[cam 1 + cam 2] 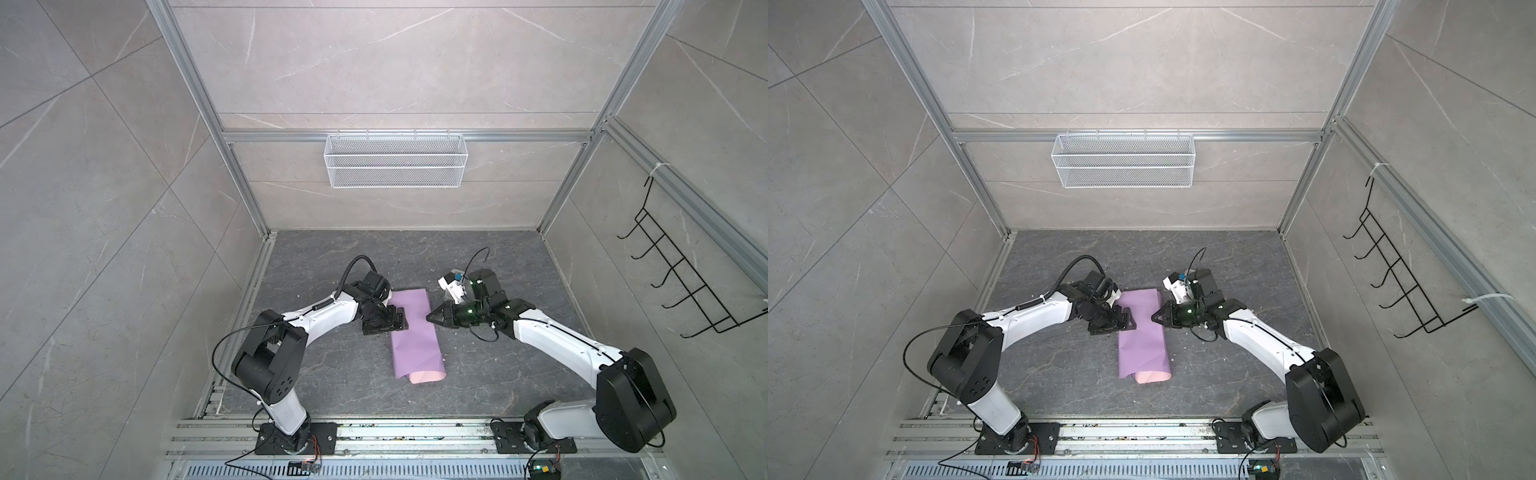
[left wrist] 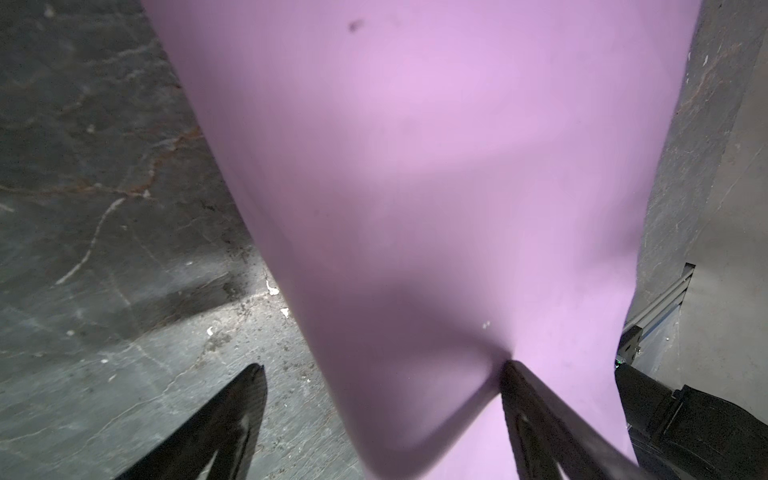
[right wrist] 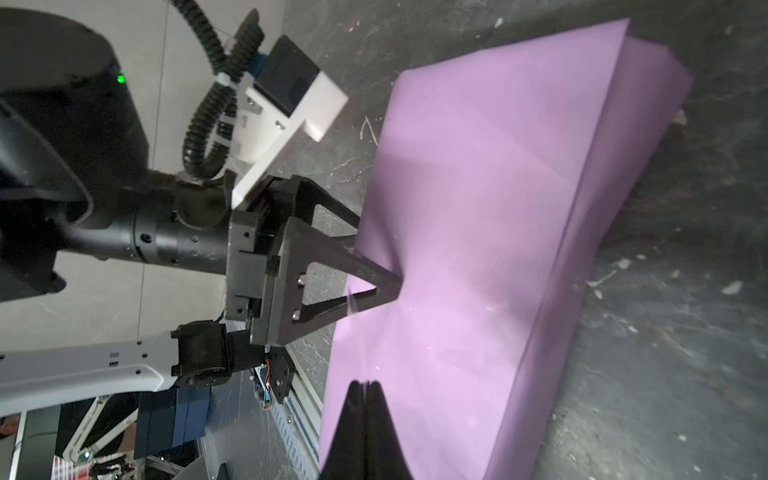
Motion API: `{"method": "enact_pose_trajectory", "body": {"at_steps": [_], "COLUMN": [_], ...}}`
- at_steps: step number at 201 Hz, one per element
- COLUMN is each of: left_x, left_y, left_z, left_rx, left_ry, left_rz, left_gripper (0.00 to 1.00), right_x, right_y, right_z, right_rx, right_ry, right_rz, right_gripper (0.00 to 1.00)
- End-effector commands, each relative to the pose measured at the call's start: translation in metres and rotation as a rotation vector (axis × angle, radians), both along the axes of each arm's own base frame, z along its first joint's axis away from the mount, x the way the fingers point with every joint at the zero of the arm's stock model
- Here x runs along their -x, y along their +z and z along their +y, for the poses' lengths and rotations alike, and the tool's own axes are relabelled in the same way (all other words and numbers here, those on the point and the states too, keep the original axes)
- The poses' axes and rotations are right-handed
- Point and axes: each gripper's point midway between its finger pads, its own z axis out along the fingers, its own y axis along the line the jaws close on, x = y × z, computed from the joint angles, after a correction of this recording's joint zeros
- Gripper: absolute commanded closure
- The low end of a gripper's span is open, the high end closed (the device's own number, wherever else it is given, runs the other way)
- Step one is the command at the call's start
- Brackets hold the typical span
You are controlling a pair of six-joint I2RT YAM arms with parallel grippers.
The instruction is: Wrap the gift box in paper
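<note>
The paper lies folded over in a long lilac bundle in the middle of the dark floor. Its pale pink inner face shows at the near end. The gift box is hidden. My left gripper stands open at the bundle's left edge. One of its fingers presses a dent into the top of the paper, the other hangs over bare floor. My right gripper is shut, its tip at the right edge over the paper, with nothing seen between the fingers.
A white wire basket hangs on the back wall and a black wire rack on the right wall. Aluminium rails run along the front edge by both arm bases. Small white scraps dot the floor.
</note>
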Motion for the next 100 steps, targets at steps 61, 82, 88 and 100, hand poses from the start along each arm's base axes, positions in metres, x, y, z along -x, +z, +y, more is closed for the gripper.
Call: {"method": "enact_pose_trajectory", "body": {"at_steps": [61,82,88,100], "left_x": [0.010,0.009,0.009,0.008], "left_y": [-0.039,-0.038,-0.039,-0.038], "left_z": [0.024,0.023,0.023,0.022], "left_rx": [-0.163,-0.162,-0.160,-0.158], "left_ry": [0.002,0.001,0.001,0.001], "left_rz": [0.055,0.053,0.054,0.052], "left_gripper": [0.11,0.11,0.11,0.11], "right_x": [0.039,0.033,0.032,0.029], "right_y": [-0.017,-0.021,-0.022,-0.024], "right_z": [-0.029,-0.032,-0.031,-0.031], "right_rx": [0.303,0.356,0.358,0.376], "right_ry": [0.347,0.385,0.396,0.416], "right_rz": [0.124,0.139,0.146,0.156], "right_gripper": [1.00,1.00,1.00,1.00]}}
